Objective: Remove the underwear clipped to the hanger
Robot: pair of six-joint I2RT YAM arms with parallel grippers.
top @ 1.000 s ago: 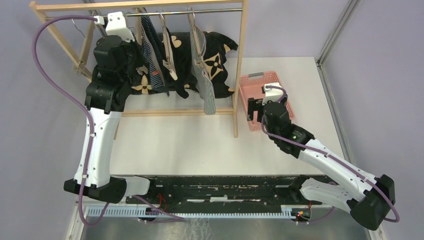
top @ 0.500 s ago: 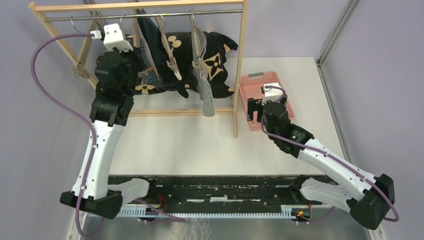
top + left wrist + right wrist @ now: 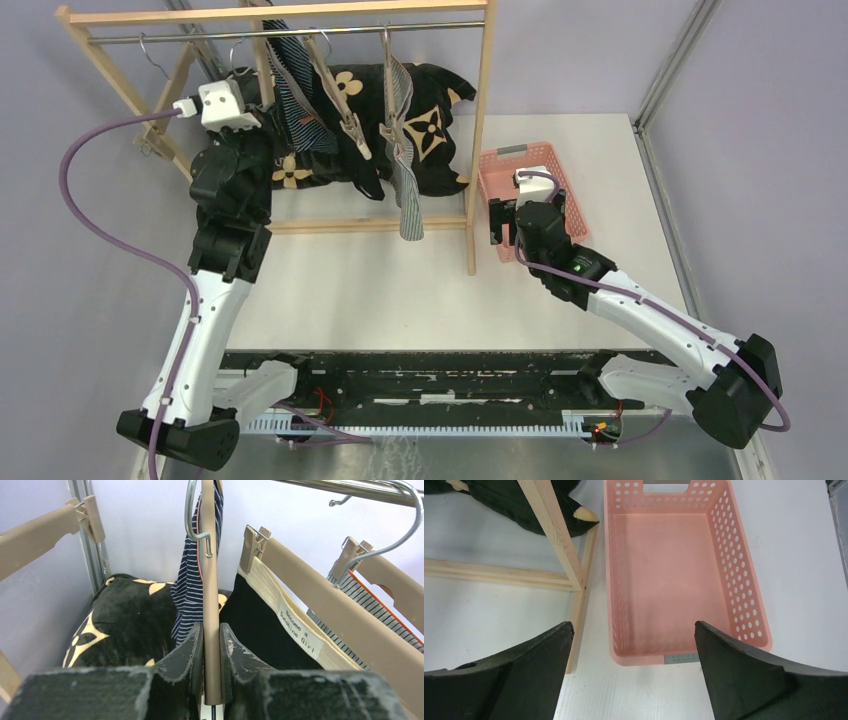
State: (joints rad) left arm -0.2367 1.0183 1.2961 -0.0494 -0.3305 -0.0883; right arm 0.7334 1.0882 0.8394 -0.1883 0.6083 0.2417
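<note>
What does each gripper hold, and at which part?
Left gripper clamps the hanger of the navy striped underwear near its lower end; right gripper holds nothing.

Printed in dark letters, "Become Sunshine Girl", on a white label [image 3: 301,628] sewn along the cream waistband [image 3: 262,587] of the black underwear [image 3: 255,630]. Nothing else legible anywhere.

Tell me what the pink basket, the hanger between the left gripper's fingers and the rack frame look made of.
The basket: likely moulded plastic; even pink, dull sheen, rows of round holes. The hanger: smooth tan bar, probably plastic, though painted wood is possible; its hook is shiny metal wire. The rack frame: bare pale wood with visible grain, square-cut.
</note>
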